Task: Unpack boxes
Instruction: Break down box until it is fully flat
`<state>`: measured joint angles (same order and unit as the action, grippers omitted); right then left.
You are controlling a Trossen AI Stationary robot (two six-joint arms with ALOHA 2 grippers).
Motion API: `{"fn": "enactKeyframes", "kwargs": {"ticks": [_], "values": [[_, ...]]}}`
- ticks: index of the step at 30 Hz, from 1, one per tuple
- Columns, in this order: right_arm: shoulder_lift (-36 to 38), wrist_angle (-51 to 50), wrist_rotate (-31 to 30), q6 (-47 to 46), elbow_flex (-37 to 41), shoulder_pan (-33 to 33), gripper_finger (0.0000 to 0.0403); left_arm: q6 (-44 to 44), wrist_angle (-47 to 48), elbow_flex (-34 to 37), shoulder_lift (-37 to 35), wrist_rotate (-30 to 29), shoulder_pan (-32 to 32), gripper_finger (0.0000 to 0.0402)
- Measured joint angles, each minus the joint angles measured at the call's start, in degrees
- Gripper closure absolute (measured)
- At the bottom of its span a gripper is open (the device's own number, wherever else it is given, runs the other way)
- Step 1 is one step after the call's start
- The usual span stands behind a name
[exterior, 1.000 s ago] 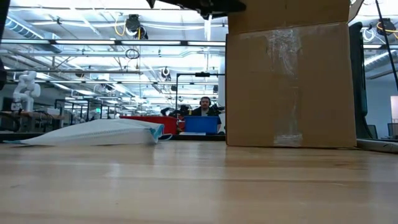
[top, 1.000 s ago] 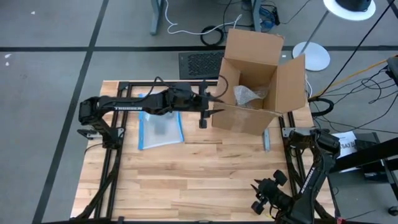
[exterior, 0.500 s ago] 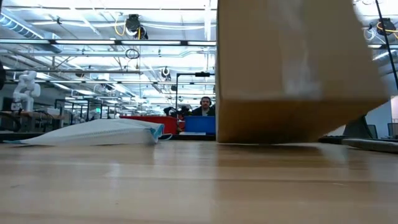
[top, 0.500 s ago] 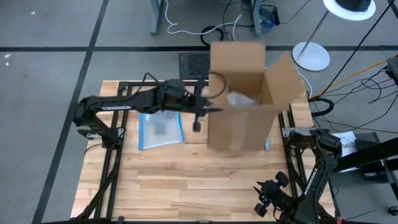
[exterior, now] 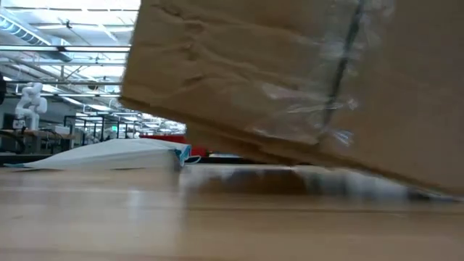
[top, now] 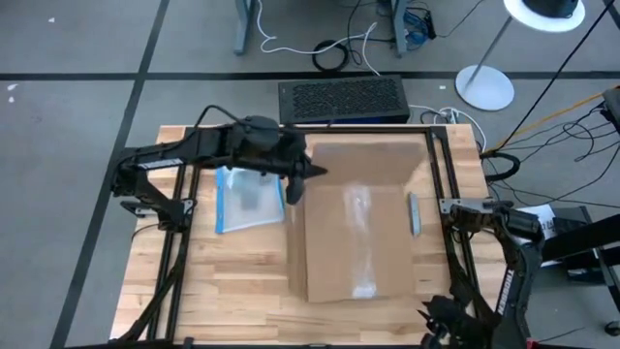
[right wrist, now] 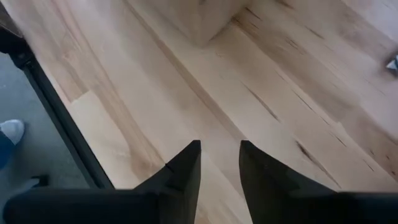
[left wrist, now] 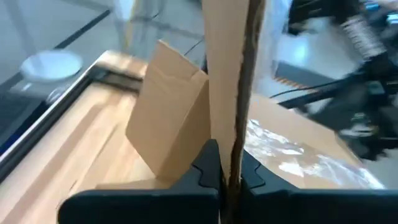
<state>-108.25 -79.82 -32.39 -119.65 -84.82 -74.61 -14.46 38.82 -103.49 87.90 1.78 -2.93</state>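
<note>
The brown cardboard box (top: 358,228) lies tipped over, a face with a clear tape strip turned up. In the low view the box (exterior: 304,80) is tilted, its left end off the table. My left gripper (top: 294,187) is at the box's far left corner, shut on a cardboard edge. In its wrist view the left gripper (left wrist: 230,174) has that panel between its fingers. My right gripper (right wrist: 219,162) is open above bare table near the near right corner (top: 438,315). My left gripper pinches a cardboard panel of the box by its edge (left wrist: 233,134), which shows edge-on between the two fingers. The fingers come level from the table's left, at the box's far left corner (top: 305,174). The box hangs tilted, its left end off the table.
A clear pouch with a blue edge (top: 250,199) lies flat left of the box, under my left arm. A black grille-topped unit (top: 339,97) stands past the far edge. A small grey strip (top: 414,213) shows by the box's right side. A shoe (right wrist: 9,130) is beside the table.
The box stood upright with its open top up and has tipped over toward the far edge, so its taped face now faces up. My left gripper closed on the cardboard and moved toward the table's left and slightly nearer.
</note>
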Motion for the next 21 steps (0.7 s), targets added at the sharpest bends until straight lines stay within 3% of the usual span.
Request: {"fn": "enactKeyframes", "kwargs": {"ticks": [9, 14, 21], "values": [[0.0, -1.0, -0.8, -0.9, 0.0, -0.5, 0.0303, -1.3, 3.2, 8.5, 0.9, -6.8, -2.2, 0.0342], [0.0, -2.0, -0.8, -0.9, 0.0, -0.5, 0.0303, -1.3, 4.2, 9.8, 1.0, -11.4, -2.4, 0.0258], [0.0, -4.4, -0.8, -2.8, 0.0, -0.4, 0.0303, 1.4, 3.7, 7.9, 0.9, -10.1, -2.4, 0.0152]]}}
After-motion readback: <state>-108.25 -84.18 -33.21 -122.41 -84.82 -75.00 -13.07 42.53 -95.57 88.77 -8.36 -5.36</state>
